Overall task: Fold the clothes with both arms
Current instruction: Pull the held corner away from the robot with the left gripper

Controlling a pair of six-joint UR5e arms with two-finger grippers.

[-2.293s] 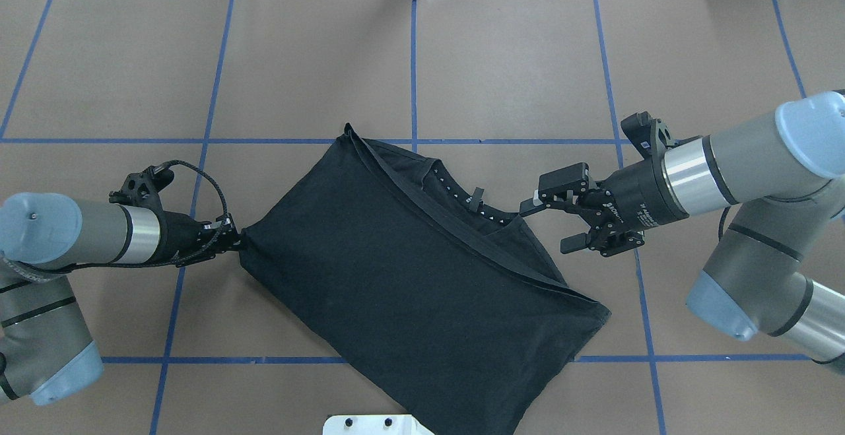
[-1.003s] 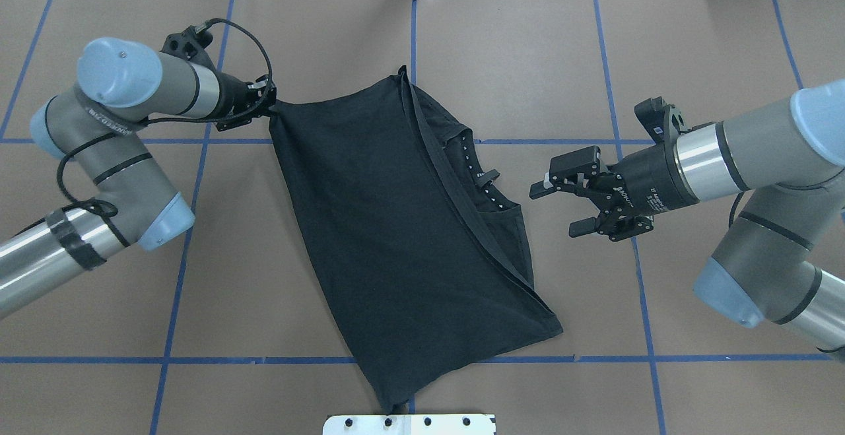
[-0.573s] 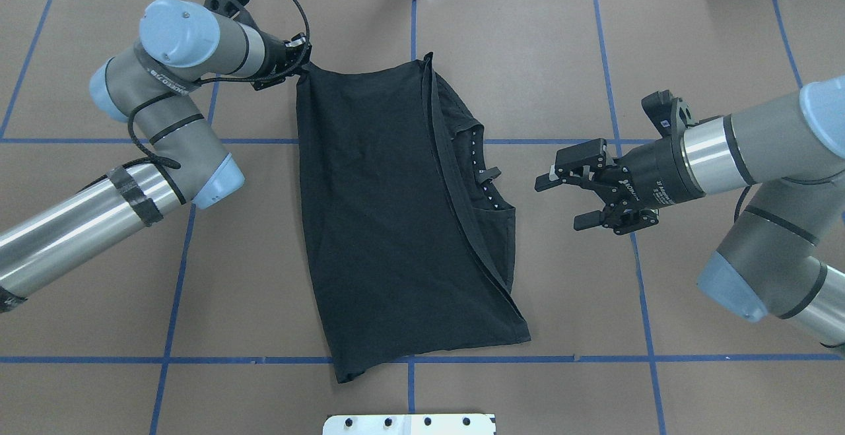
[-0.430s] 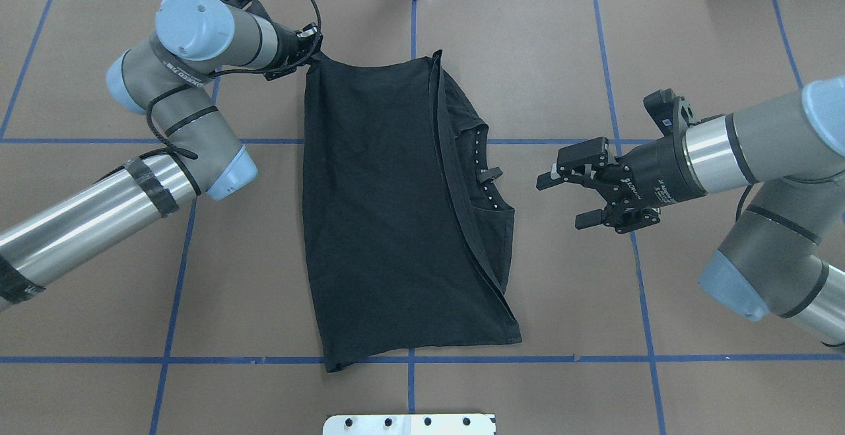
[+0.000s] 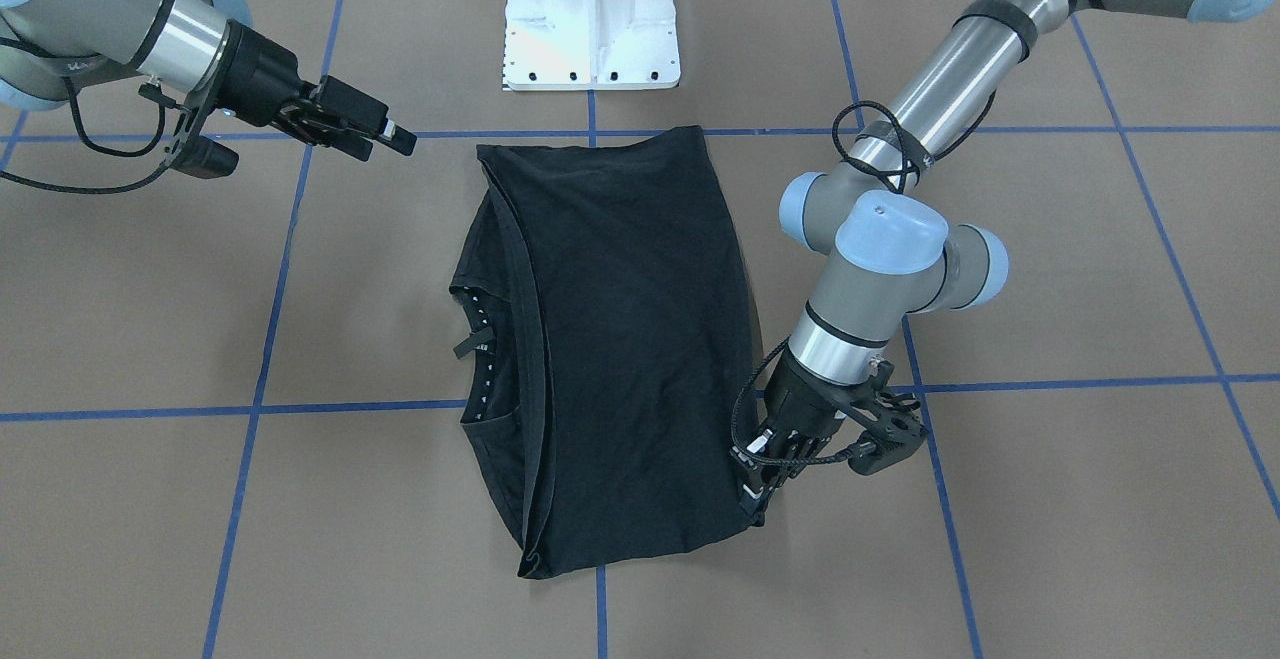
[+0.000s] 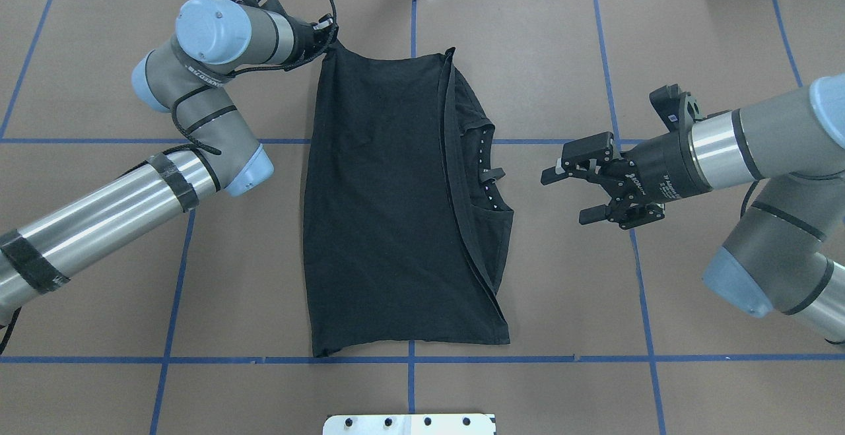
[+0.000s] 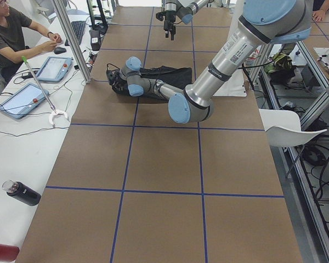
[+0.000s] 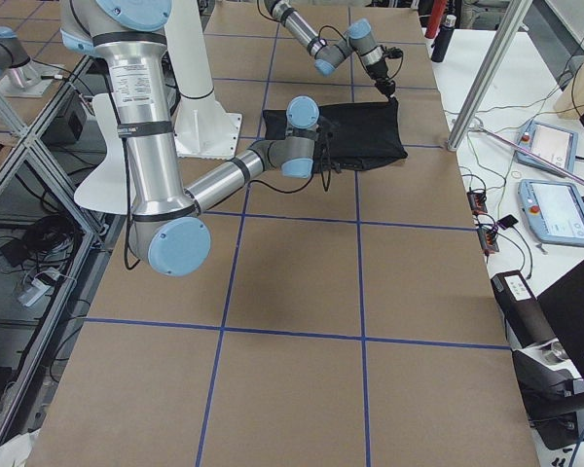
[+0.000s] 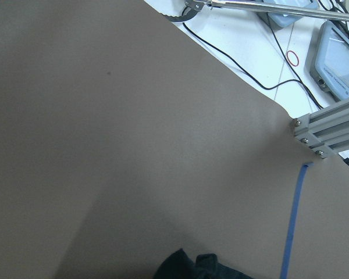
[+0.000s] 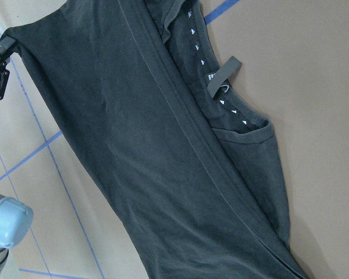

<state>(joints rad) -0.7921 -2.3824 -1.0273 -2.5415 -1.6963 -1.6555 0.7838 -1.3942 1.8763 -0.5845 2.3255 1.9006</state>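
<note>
Folding table (image 6: 561,59): brown top gridded in blue tape, with the shirt lying at its centre.
Shirt (image 6: 383,210): black, doubled over and flat. In the overhead view its long axis runs 12 to 6 o'clock, with the collar (image 6: 485,171) on the 3 o'clock edge.
Left gripper (image 6: 327,29): fingers closed tight on the shirt's 11 o'clock corner, cloth pinched between them.
Right gripper (image 6: 566,197): fingers spread wide and holding nothing, at 3 o'clock of the collar, near it but apart.
Next move, likely: the right gripper is the nearer one to the collar edge and points toward 9 o'clock, straight at it. It must first come well down to meet cloth.
</note>
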